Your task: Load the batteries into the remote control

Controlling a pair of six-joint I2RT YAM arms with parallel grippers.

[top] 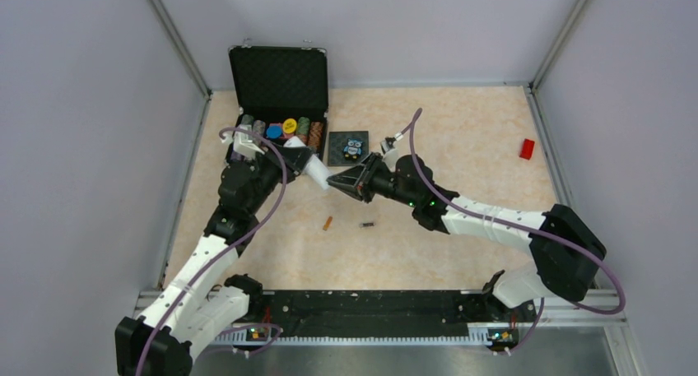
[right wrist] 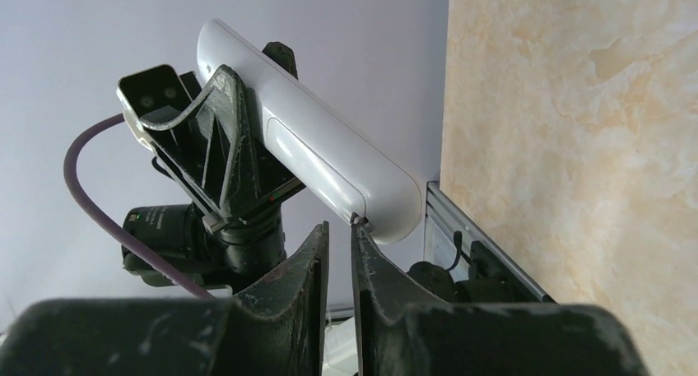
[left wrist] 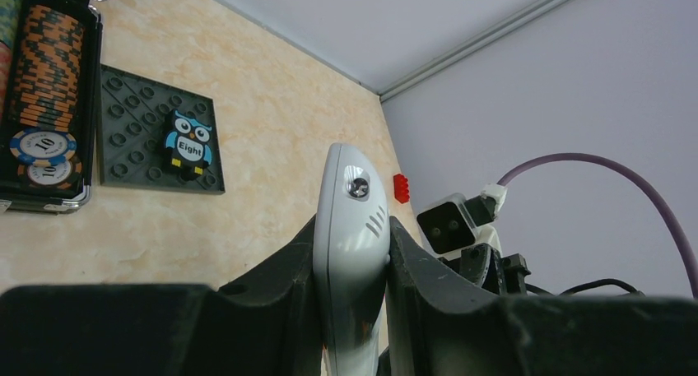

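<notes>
The white remote control (left wrist: 352, 244) is held off the table, clamped between the fingers of my left gripper (left wrist: 352, 221), its rounded end pointing up. From above, the left gripper (top: 304, 162) holds the remote (top: 317, 174) in front of the case. My right gripper (right wrist: 339, 225) is nearly shut, with a thin slit and nothing in it. One of its fingertips (right wrist: 359, 224) touches the seam of the panel on the remote's back (right wrist: 313, 146). The orange battery (top: 328, 223) and the dark battery (top: 367, 225) lie on the table below.
An open black case (top: 280, 80) with rows of poker chips (left wrist: 49, 71) stands at the back left. Beside it lies a dark studded tile with an owl picture (top: 349, 148). A small red block (top: 527, 148) sits near the right wall.
</notes>
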